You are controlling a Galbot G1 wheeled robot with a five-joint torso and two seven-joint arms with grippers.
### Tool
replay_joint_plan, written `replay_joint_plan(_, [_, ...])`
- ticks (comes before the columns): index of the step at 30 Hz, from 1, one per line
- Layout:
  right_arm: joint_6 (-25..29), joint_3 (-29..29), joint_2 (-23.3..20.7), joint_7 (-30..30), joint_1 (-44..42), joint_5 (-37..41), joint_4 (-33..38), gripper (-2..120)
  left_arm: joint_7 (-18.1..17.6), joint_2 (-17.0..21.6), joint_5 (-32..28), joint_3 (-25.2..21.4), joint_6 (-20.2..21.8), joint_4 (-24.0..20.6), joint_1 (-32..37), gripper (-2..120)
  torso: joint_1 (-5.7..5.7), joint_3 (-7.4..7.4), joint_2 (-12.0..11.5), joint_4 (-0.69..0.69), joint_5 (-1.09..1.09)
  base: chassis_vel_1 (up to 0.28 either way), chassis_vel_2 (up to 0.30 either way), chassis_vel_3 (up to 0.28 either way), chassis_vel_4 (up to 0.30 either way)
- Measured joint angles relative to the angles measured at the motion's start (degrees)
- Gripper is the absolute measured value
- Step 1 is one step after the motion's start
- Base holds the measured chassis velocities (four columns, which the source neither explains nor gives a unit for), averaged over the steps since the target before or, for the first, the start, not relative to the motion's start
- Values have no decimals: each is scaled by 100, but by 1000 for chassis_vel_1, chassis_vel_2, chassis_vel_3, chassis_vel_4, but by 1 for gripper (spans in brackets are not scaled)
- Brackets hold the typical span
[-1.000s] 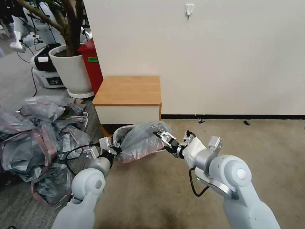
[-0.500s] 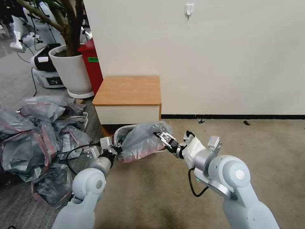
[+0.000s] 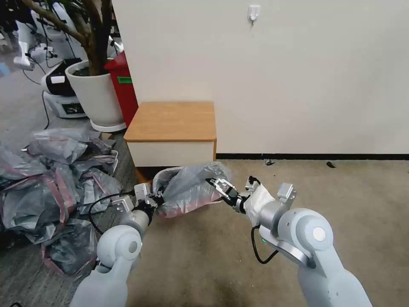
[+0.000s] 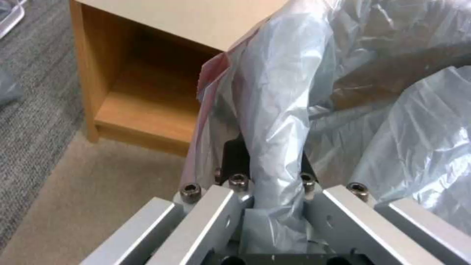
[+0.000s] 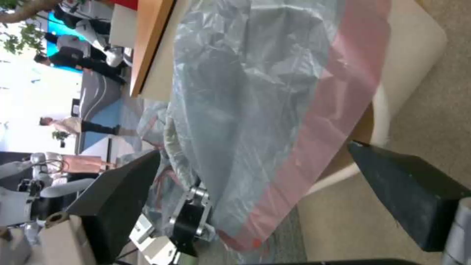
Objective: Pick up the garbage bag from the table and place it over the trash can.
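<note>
Garbage bag (image 3: pixel 189 187): thin, crinkly, translucent grey, pink band on rim, draped over cream trash can (image 3: pixel 159 175) on carpet before wooden counter (image 3: pixel 172 120). Left hand (image 3: pixel 154 200) clamped on bag fold. Right hand (image 3: pixel 218 184) spread open at bag's right side, probably touching film.

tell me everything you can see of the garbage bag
The garbage bag is thin, crinkly, translucent grey plastic with a pink-red band along its rim. It lies bunched over the trash can, in front of the table. The left gripper is shut on a fold; the right gripper is open beside it.
</note>
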Motion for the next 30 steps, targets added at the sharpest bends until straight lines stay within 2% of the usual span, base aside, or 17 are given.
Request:
replay_joint_plan(20, [126,-143,196,-170,-15,-358,-171,97,0,-94,-5,36,0,-80,42,2,0,0,0,0,0,0,0,0,0])
replay_joint_plan(30, [311,-201,290,-426,-37,-640,-296,92,-10,-111,-62,43,7,-127,56,2,0,0,0,0,0,0,0,0,0])
